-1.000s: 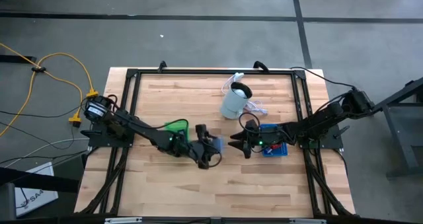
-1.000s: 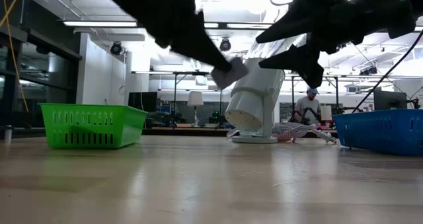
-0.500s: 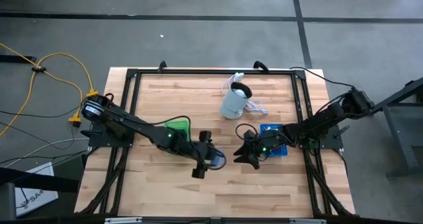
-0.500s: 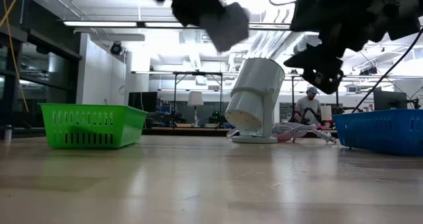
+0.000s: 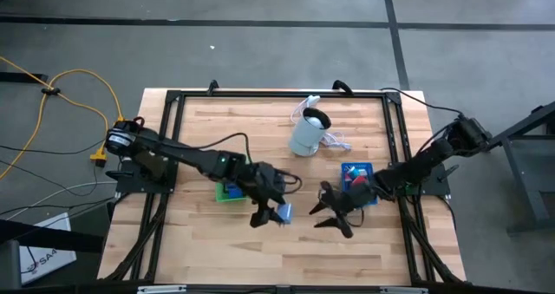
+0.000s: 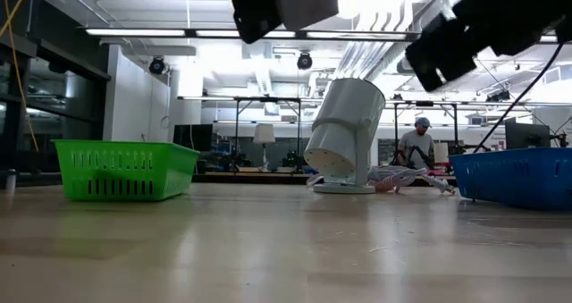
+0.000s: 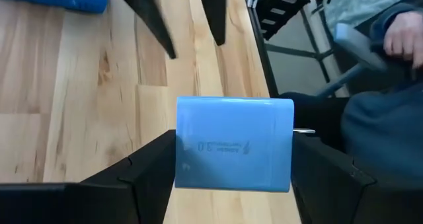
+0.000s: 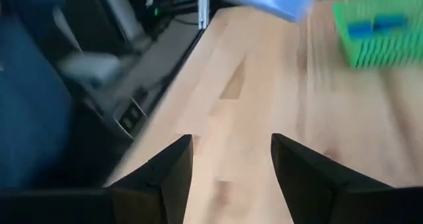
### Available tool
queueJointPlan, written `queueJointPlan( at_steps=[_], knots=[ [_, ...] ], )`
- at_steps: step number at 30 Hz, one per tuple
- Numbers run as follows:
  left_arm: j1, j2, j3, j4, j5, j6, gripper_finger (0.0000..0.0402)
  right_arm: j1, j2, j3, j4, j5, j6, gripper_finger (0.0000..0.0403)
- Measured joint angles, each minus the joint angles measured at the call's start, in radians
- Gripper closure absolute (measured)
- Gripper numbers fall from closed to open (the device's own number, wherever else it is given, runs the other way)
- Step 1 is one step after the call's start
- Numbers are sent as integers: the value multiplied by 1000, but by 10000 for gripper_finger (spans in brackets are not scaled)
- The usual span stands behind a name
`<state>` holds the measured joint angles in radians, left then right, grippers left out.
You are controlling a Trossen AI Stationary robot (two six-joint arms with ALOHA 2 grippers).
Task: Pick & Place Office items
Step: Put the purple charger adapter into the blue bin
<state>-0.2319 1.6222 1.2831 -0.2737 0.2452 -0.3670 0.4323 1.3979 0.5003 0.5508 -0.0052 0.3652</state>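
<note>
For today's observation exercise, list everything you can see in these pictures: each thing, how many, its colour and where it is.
Green tray: one, green, table's left half, holding a blue item.
Blue tray: one, blue, table's right half, holding red and blue items.
Appliance: one, pale cylinder with white cord, far middle of table.
Blue block: one, light blue, in the left gripper above the table.
Table: one, light wood.
People: two, one in the room behind, one at the table's near edge.
Left gripper: shut on the blue block, mid-table.
Right gripper: open, empty, mid-table.
</note>
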Motion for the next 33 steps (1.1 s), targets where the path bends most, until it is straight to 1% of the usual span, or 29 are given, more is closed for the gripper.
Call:
queueJointPlan(
  at_steps=[2,4,7,9,11,14,16,19,25,30,33],
  knots=[
    [14,0,0,0,19,-6,144,24,0,0,2,38,-179,211],
    [23,0,0,-3,31,-9,144,51,0,0,11,105,-354,211],
    [25,0,0,-4,31,-9,144,85,0,0,23,288,-570,211],
    [25,4,0,-1,33,-9,144,99,0,0,46,406,-677,211],
    [21,6,-1,-7,33,-21,144,102,0,0,75,464,-762,211],
    [18,9,-1,-2,33,-26,144,102,0,0,109,468,-864,211],
    [18,11,-1,-4,33,-29,144,96,0,0,117,443,-900,211],
    [18,11,-1,-7,33,-32,144,78,0,0,123,397,-910,211],
    [18,14,-1,-34,33,-34,144,70,1,0,157,387,-947,211],
    [27,47,-2,-28,35,-8,144,69,1,0,182,367,-1005,211],
    [50,61,-2,-21,67,5,144,62,1,0,182,367,-1021,211]
  ],
)
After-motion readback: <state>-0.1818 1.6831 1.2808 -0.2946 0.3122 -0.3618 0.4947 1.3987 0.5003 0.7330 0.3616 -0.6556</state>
